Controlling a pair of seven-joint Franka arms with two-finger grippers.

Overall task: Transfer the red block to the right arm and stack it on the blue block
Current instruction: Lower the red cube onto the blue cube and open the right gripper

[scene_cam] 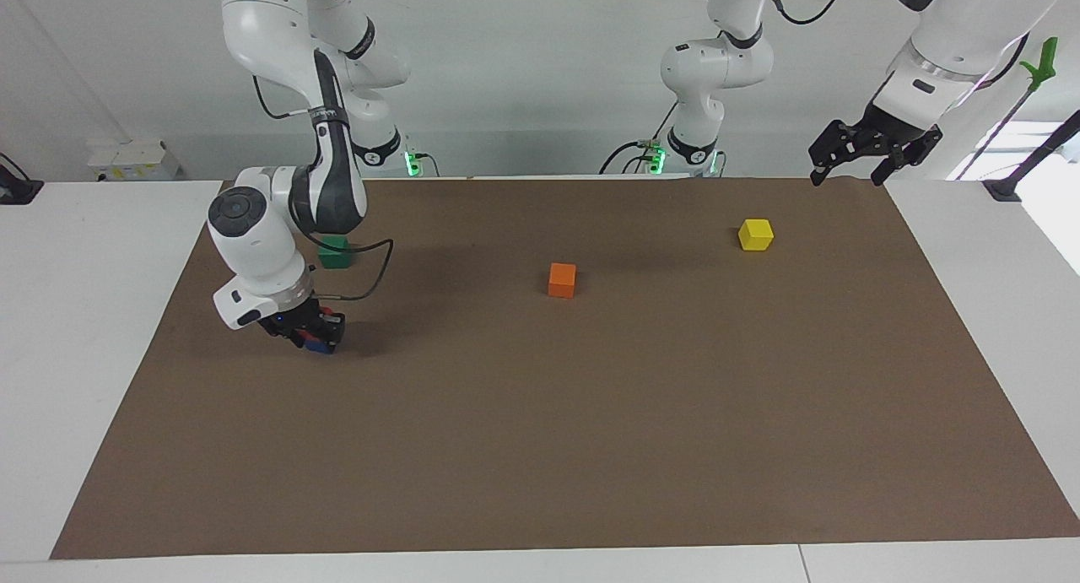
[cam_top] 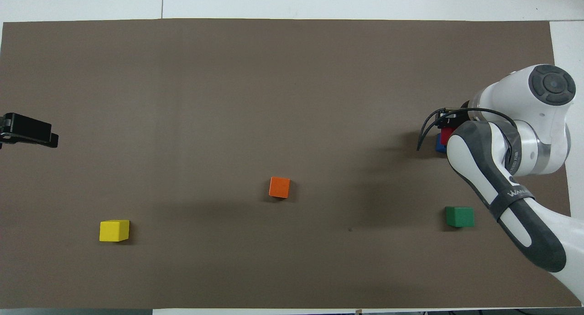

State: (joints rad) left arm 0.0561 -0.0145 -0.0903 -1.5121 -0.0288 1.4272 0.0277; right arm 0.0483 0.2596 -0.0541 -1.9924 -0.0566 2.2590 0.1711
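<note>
The red block (scene_cam: 314, 340) sits on the blue block (scene_cam: 321, 348) at the right arm's end of the mat. My right gripper (scene_cam: 310, 337) is down on the stack, its fingers shut on the red block. In the overhead view the right arm covers most of the red block (cam_top: 446, 133) and the blue block (cam_top: 440, 145). My left gripper (scene_cam: 847, 168) is open and empty, raised over the mat's edge at the left arm's end. It shows at the edge of the overhead view (cam_top: 28, 133).
A green cube (scene_cam: 335, 252) lies just nearer to the robots than the stack. An orange cube (scene_cam: 562, 279) lies mid-mat. A yellow cube (scene_cam: 755, 234) lies toward the left arm's end. The brown mat (scene_cam: 540, 448) covers the table.
</note>
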